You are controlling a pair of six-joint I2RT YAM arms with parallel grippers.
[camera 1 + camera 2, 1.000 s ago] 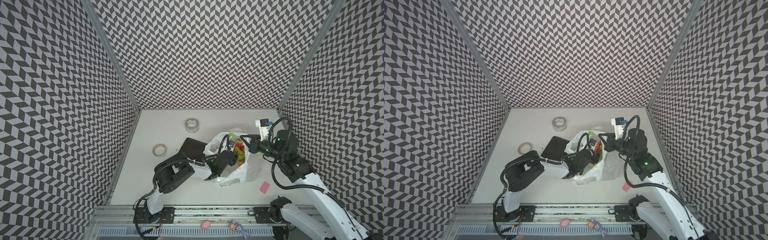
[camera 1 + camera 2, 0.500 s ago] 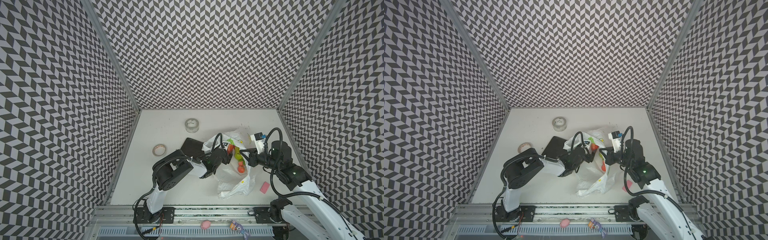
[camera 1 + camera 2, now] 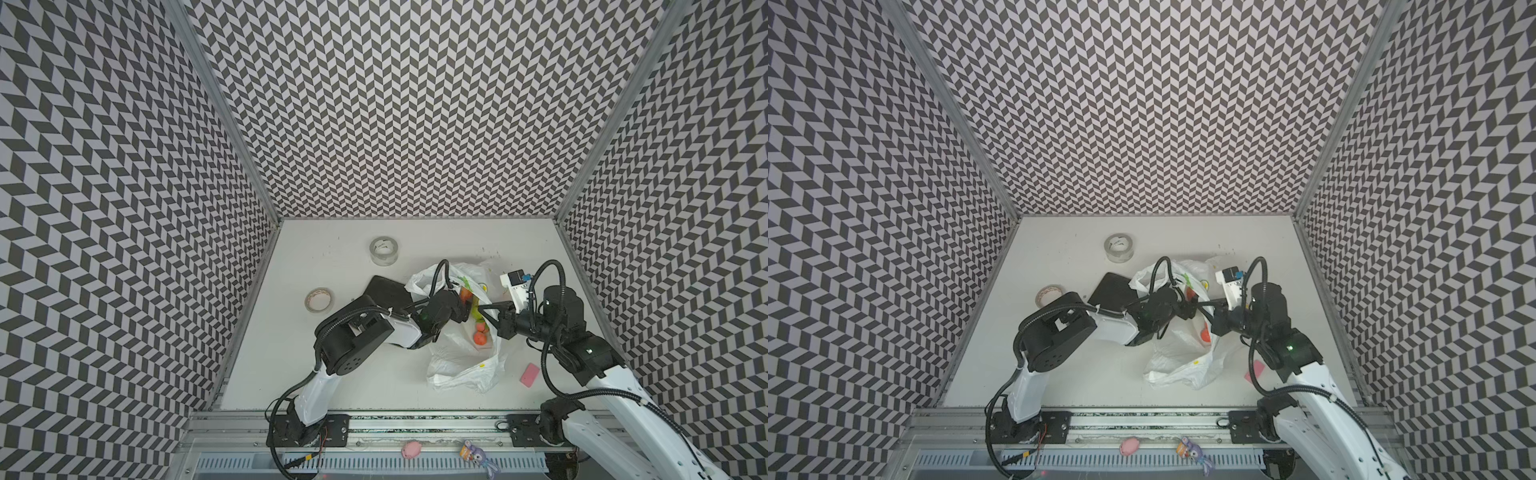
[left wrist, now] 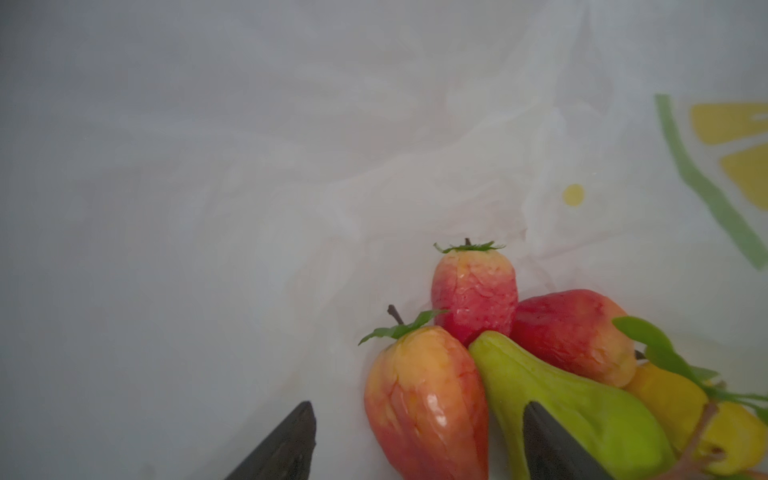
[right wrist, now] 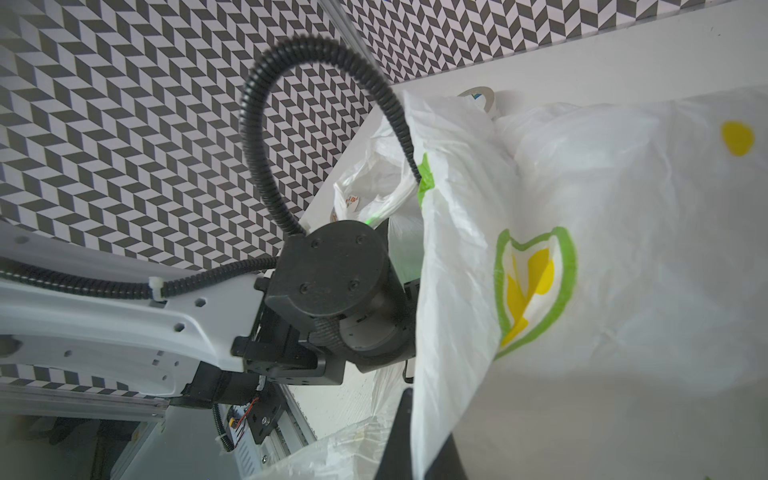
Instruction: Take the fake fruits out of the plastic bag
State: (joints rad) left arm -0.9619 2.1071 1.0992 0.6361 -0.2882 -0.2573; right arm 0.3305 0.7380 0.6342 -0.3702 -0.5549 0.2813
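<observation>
- a white plastic bag (image 3: 465, 365) lies crumpled at about 4 o'clock from the middle of the table (image 3: 282, 340) in both top views, and both arms meet at its lifted rim.
- the right claw (image 3: 485, 310), reaching in from 3 o'clock, is pressed together on the bag's thin rim and holds the mouth up.
- the left claw (image 4: 420, 432), entering from 9 o'clock, sits inside the bag with its fingers (image 4: 286, 453) spread wide, gripping nothing.
- the fake fruits (image 4: 569, 332) in view sit heaped inside the bag; a peach-toned fruit (image 4: 424, 403) lies between the spread fingers, and a green pear (image 4: 602, 415) presses against it and runs behind one finger.
- likely trouble: the glossy peach-toned fruit could squirt out as the fingers close, or the pear could be nipped along with it.
- the loose film beside the fruit could fold into the grip, so the bag would lift too.
- if the slick rim slips from the right claw, the mouth would likely collapse over the left claw.
- a clear tape roll (image 3: 383, 249) at 11 o'clock of the bag and a pink block (image 3: 530, 376) at 4 o'clock lie apart from the work.
</observation>
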